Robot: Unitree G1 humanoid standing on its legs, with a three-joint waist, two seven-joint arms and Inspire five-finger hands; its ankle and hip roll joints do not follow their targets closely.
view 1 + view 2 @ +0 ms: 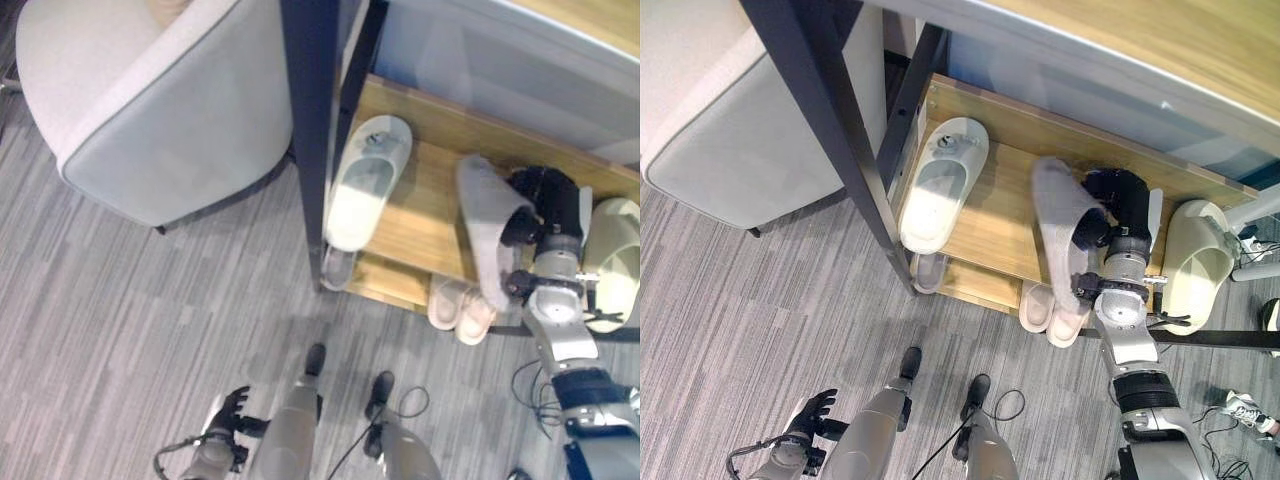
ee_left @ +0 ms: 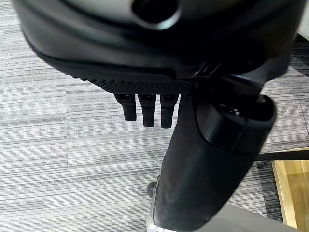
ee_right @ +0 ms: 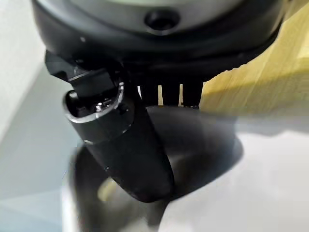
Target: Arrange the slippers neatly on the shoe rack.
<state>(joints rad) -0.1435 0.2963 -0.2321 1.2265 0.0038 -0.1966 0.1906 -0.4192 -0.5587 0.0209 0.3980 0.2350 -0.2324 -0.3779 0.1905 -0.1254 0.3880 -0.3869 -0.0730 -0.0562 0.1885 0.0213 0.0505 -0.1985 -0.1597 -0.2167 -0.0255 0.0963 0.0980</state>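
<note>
Right hand (image 1: 1120, 215): we see it pinching the grey slipper (image 1: 1060, 225), held tilted on edge over the wooden shoe rack (image 1: 990, 230).
White slipper (image 1: 940, 185): flat on that shelf.
Left hand (image 1: 805, 420): low over the floor, fingers relaxed, empty.

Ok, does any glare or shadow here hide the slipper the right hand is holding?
Left eye view: bright light washes out the pale slipper on the shelf, but the grey slipper in the right hand reads fine. Right wrist view: the hand's shadow darkens the slipper under its thumb. Left wrist view: even light on the floor past the open left hand.
</note>
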